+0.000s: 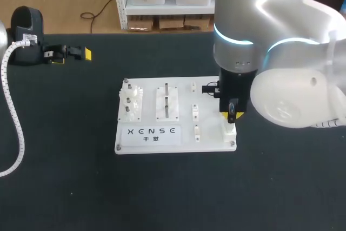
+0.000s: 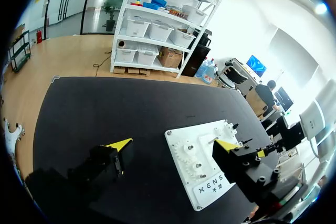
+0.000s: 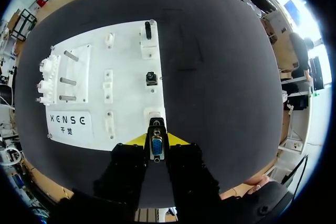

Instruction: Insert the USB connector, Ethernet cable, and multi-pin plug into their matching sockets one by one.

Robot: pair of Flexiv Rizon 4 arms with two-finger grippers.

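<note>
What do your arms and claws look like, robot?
My right arm is fat, round and silvery white with glowing blue rings. A white ribbed cable hangs at my left. My left claw and right claw are black with bright yellow tips.

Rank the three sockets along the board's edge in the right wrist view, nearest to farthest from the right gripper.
From the right gripper, shut on the multi-pin plug:
1. White socket block, just ahead of the plug.
2. Black-centred socket, mid-row, further ahead.
3. Tall block with a black piece, at the row's far end.
</note>
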